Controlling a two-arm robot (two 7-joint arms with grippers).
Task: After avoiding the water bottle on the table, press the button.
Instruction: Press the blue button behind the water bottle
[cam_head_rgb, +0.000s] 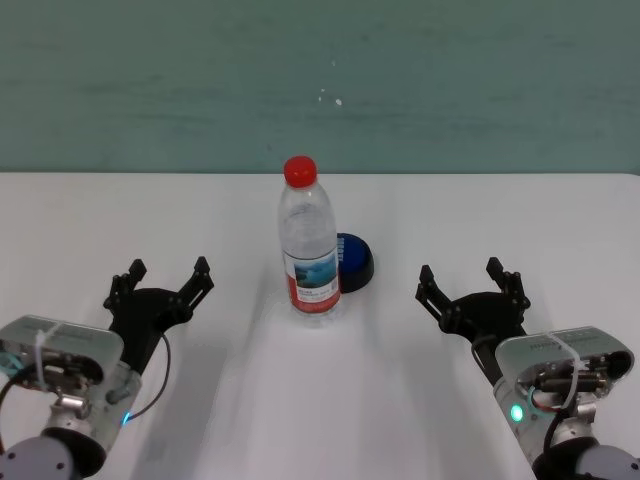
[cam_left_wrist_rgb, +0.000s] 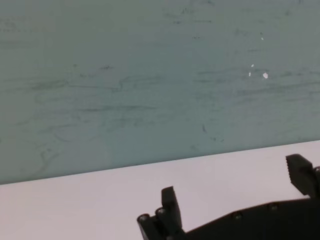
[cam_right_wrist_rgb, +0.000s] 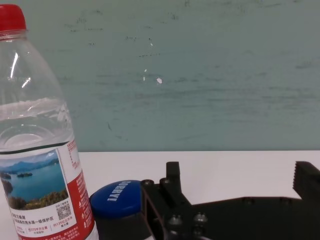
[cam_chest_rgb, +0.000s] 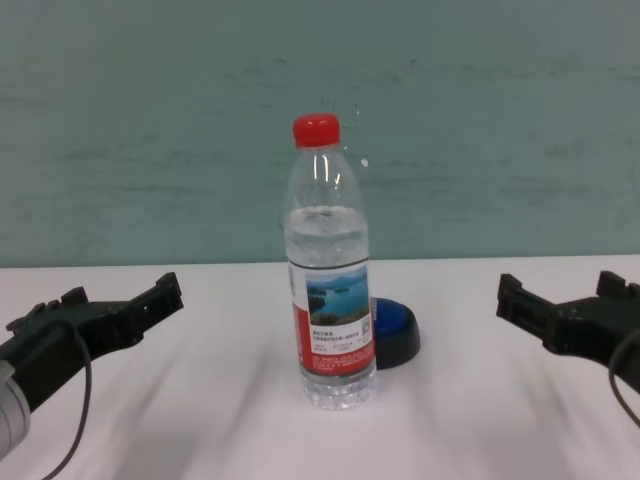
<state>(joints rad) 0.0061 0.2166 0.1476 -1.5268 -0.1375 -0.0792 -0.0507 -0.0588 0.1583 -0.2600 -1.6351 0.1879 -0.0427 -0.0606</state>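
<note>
The water bottle (cam_head_rgb: 307, 240), clear with a red cap and a red-and-white label, stands upright in the middle of the white table (cam_head_rgb: 330, 410). The blue-domed button (cam_head_rgb: 354, 262) on its black base sits just behind the bottle, to its right, partly hidden by it. My left gripper (cam_head_rgb: 168, 272) is open and empty, to the left of the bottle. My right gripper (cam_head_rgb: 460, 275) is open and empty, to the right of the button. The right wrist view shows the bottle (cam_right_wrist_rgb: 35, 150) and the button (cam_right_wrist_rgb: 117, 197) beyond my right gripper (cam_right_wrist_rgb: 239, 172).
A teal wall (cam_head_rgb: 320, 90) rises behind the table's far edge. The left wrist view shows only bare table (cam_left_wrist_rgb: 90, 200), wall and my left gripper (cam_left_wrist_rgb: 234, 180). The chest view shows the bottle (cam_chest_rgb: 329, 270) in front of the button (cam_chest_rgb: 396, 330).
</note>
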